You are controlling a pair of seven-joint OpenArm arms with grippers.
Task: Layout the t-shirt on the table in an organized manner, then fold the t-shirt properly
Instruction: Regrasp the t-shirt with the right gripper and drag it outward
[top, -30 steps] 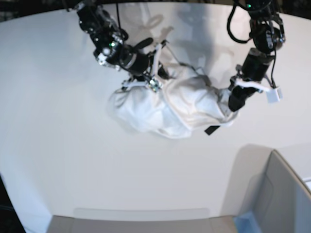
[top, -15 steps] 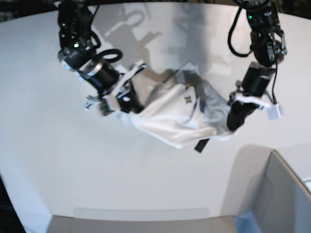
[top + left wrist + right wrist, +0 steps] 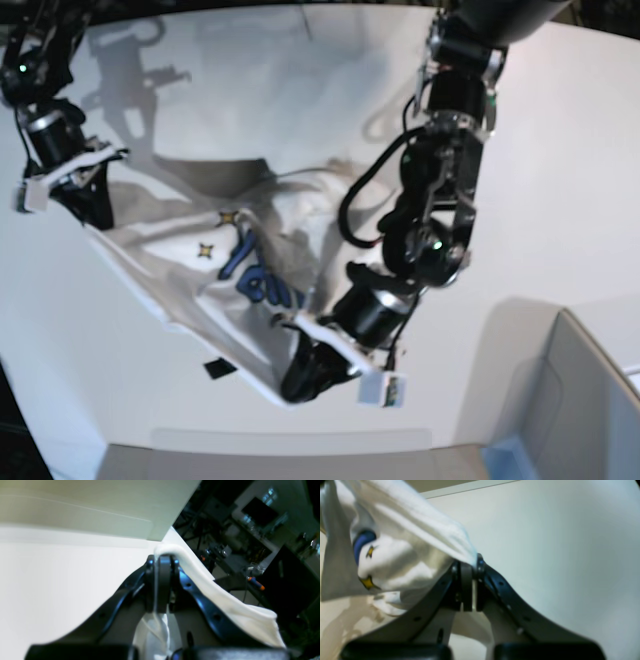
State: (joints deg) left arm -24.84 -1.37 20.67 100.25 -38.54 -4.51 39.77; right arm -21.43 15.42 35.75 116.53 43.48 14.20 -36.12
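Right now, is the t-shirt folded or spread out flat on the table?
Neither: the t-shirt is stretched, wrinkled, between the left gripper and the right gripper, both clamped on its edges.

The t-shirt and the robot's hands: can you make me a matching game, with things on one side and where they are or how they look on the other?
Things:
1. t-shirt
2. left gripper
3. right gripper
4. grey box

Descriptions:
A. stands at the base view's lower right corner
B. shut on cloth at the base view's left edge
C. stretched between both arms, showing blue letters and yellow stars
D. shut on cloth low in the middle of the base view

Pairs: 1-C, 2-D, 3-B, 4-A
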